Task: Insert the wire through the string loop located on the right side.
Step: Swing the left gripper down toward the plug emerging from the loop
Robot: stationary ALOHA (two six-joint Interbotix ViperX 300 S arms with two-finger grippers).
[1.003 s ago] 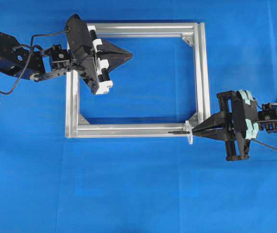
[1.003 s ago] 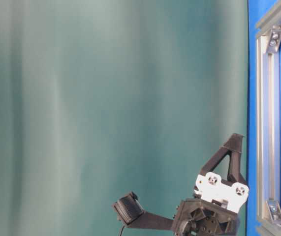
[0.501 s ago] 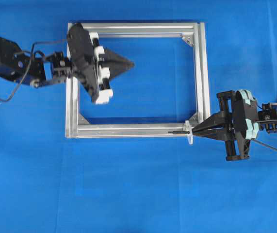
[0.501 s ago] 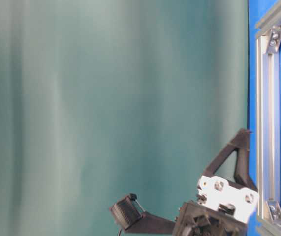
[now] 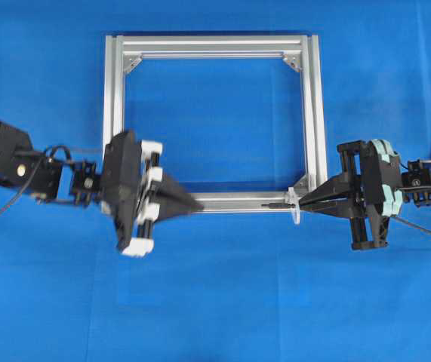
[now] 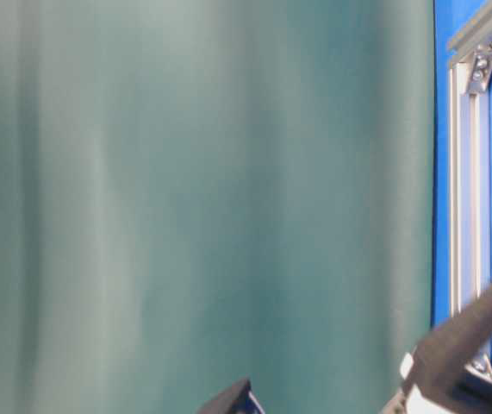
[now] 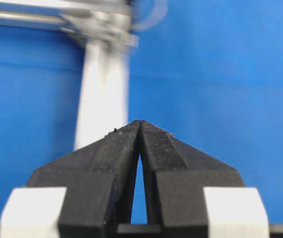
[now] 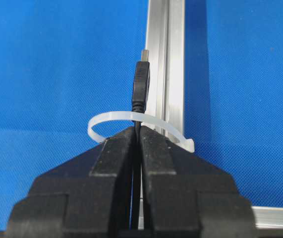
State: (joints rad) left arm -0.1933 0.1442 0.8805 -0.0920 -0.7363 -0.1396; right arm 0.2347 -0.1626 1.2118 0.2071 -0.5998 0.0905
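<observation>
The right hand [image 8: 137, 130] is clamped shut on the wire [image 8: 141, 87], pinching it just behind the plug. The plug already pokes through the loop [image 8: 112, 118], which arches over the wire right at the fingertips, beside the frame [image 8: 167, 59]. From overhead, the plug lies along the frame's lower bar, near its right corner.

The left hand [image 5: 192, 204] is closed and holds nothing; its tips sit over the lower bar, well apart from the plug.

The wire looks light, thin and floppy, so only the short stiff plug is likely to keep its aim. The best hold for pulling it on would be the black plug body beyond the loop, not the silvery tip. The loop seems flimsy and springy, so it may bend aside if bumped.
</observation>
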